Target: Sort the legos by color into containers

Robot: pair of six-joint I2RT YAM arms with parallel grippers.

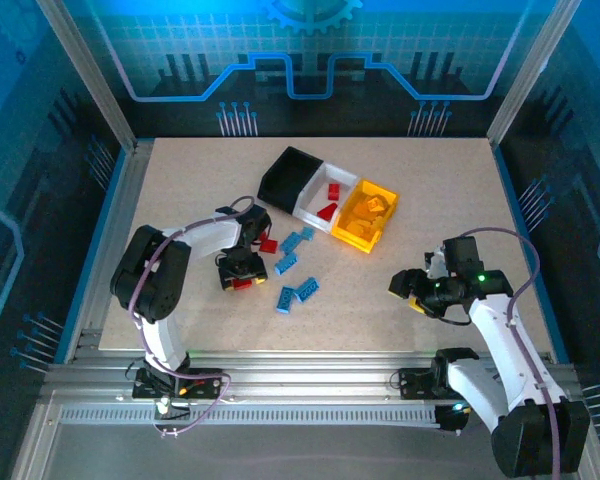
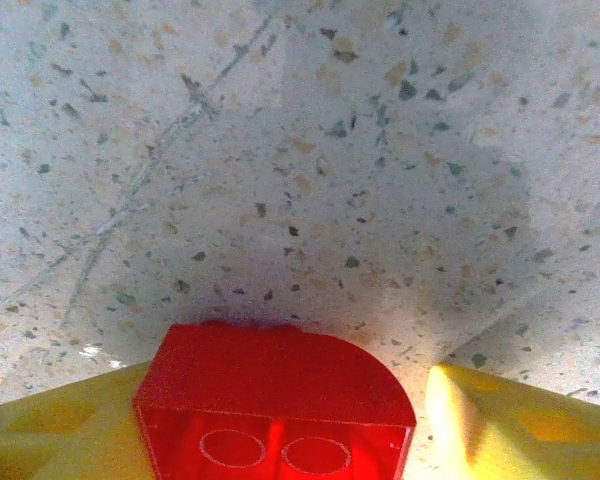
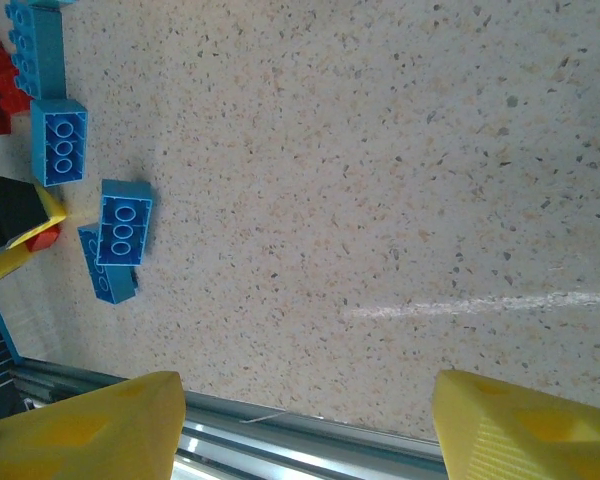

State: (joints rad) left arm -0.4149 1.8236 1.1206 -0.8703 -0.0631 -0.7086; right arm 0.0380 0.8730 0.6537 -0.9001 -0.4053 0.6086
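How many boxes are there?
3, joined in a row: a black box on the left, a white box in the middle, a yellow box on the right.

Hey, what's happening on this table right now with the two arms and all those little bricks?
The left arm is sorting bricks by color into bins. The left gripper is low at the table with a red brick between its fingers; whether it is clamped is unclear. The right gripper hangs open, holding nothing. Red pieces lie in the white bin, yellow-orange ones in the yellow-orange bin. Blue bricks and other red ones lie loose.
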